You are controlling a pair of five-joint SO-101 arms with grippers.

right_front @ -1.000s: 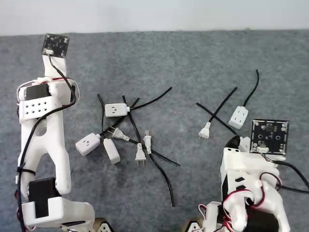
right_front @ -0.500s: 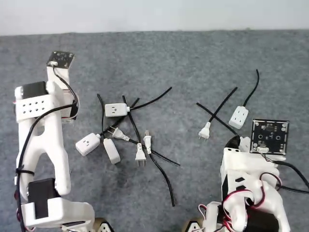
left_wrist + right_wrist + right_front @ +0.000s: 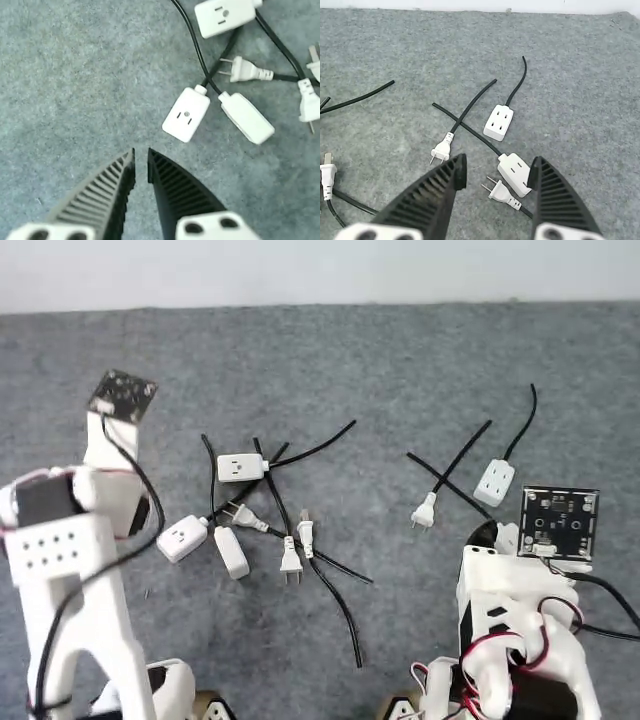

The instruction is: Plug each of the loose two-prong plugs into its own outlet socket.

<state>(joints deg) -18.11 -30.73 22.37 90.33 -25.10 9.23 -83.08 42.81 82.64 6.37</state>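
Since one second ago the left arm has pulled back toward its base and swung nearer to the tangle of cords. Its camera board now sits nearer the base over the grey mat. The right arm has not moved, and no plug or socket has shifted.

The left gripper hangs over bare mat near a white socket, its fingers almost together and holding nothing. I judge it is lining up on this socket, or on the plug that lies just past it.

The right gripper is partly open and empty above a second socket, with a small plug just beside it. Probably it waits there to take this pair. All plugs lie loose on the mat; none is pushed in yet.
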